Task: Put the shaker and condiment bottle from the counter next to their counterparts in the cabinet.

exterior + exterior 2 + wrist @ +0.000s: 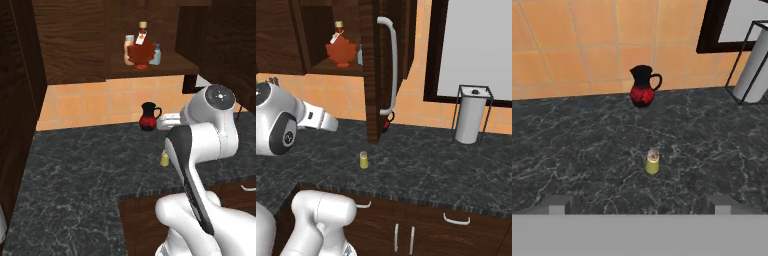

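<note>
The small yellow-green shaker (652,162) stands upright on the dark marbled counter (572,150), also seen beside my arm (164,159) and from the right (363,160). My gripper (639,206) hovers above and short of it, open, its fingertips (557,203) wide apart with nothing between. The red-brown condiment bottle (141,50) stands on the shelf of the cabinet (75,45), right by the slim peach bottle (129,47) and the pale blue-grey shaker (156,54). From the right the bottle (342,50) shows too, and the cabinet door partly hides the blue-grey shaker.
A dark red-black jug (643,87) sits by the orange tiles behind the shaker. The open cabinet door (373,75) with its white handle hangs over the counter. A paper towel holder (471,115) stands at the right under the window. Drawers line the counter front.
</note>
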